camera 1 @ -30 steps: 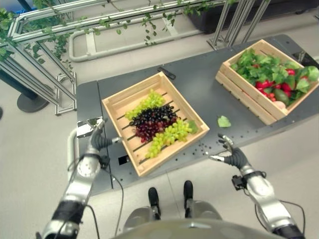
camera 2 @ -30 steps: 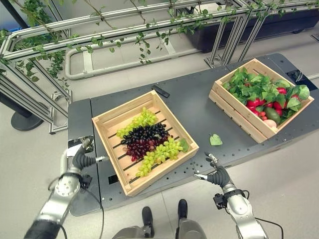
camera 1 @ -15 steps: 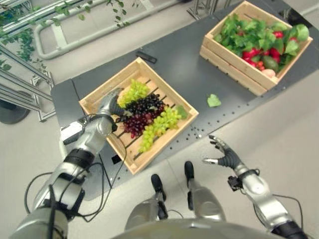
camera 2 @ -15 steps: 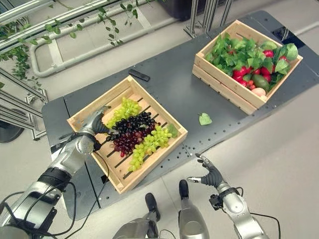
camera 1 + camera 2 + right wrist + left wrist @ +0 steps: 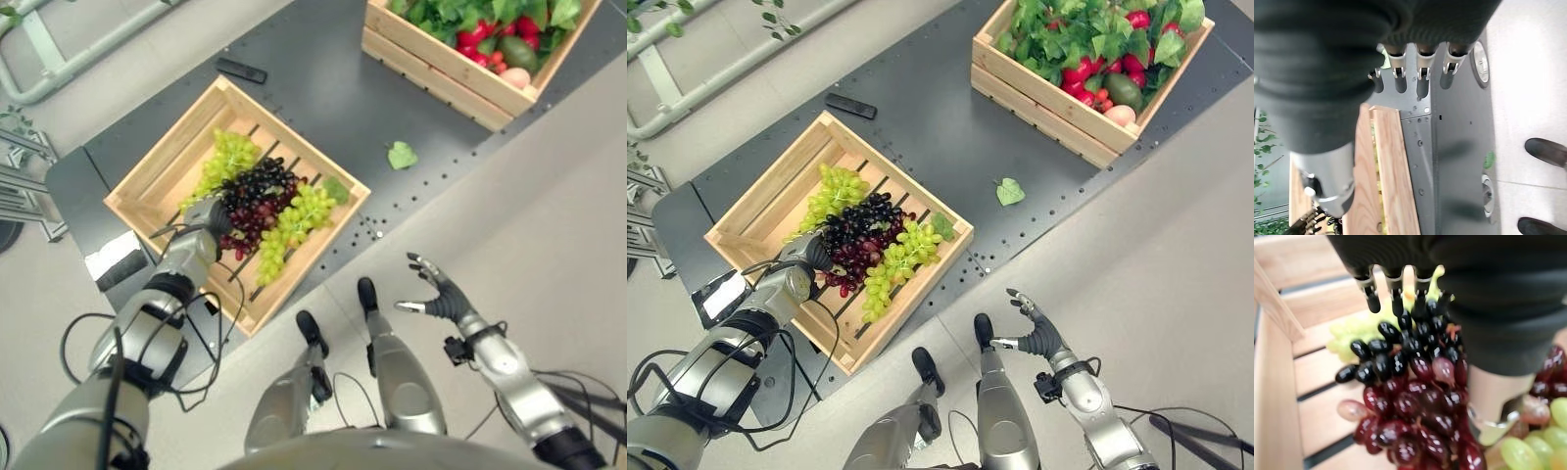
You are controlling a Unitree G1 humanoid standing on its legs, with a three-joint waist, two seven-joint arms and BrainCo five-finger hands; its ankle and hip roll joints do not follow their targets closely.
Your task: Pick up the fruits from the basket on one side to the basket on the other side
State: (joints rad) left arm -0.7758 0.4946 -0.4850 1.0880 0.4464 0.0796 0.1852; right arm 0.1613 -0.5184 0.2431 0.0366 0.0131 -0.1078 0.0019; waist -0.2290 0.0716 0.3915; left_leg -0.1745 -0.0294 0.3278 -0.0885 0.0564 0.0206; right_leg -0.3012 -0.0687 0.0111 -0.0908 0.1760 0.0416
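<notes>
left hand (image 5: 801,259) on dark grapes (image 5: 1415,396)

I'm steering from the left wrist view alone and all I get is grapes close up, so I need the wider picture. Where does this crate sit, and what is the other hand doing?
Observer: The crate of grapes sits on the grey table, on the robot's left.
Operator: And the other crate?
Observer: A second crate, filled with leafy greens and red produce, stands farther along the table on the robot's right.
Operator: The right hand?
Observer: The right hand hangs open over the floor, off the table's near edge, holding nothing.
Operator: Anything between the crates?
Observer: One loose green leaf lies on the table there.
</notes>
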